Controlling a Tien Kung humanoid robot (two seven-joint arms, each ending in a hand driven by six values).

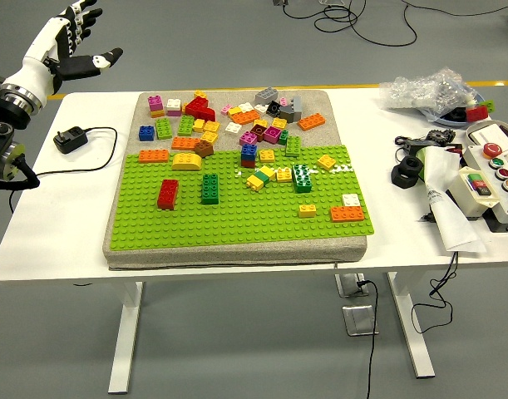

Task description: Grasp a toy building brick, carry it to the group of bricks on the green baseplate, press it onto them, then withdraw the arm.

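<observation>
A white table (62, 224) fills most of the frame, with a grey mat (237, 249) on it and a green baseplate (237, 212) lying on the lower part of the mat. In the upper left of the frame the left hand (66, 41) hangs raised above and beyond the table's left corner, white and black, its fingers (86, 17) spread apart and its thumb stretched toward the right; it has hold of nothing. The right hand does not show.

On the baseplate, near its upper middle, sits a group of bricks (278, 173): yellow, green and blue pieces close together, some touching. Apart from them on the plate stand a red brick (168, 194) and a dark green brick (210, 189) toward the left, a small yellow brick (308, 210) lower right of centre, and an orange brick (347, 214) with a white brick (351, 199) just above it near the right edge. A yellow curved brick (185, 161) and an orange flat brick (153, 155) lie along the plate's upper left edge.

Above the plate, on the bare mat, lies a loose scatter of bricks (229, 116) in many colours, reaching across the upper part of the mat.

At the left of the table a black power plug (69, 138) rests with its cable looping beside it. At the right edge are a control box (490, 179) with coloured buttons, a sheet of paper (449, 204), a black roll (409, 173) and a clear plastic bag (428, 90).
</observation>
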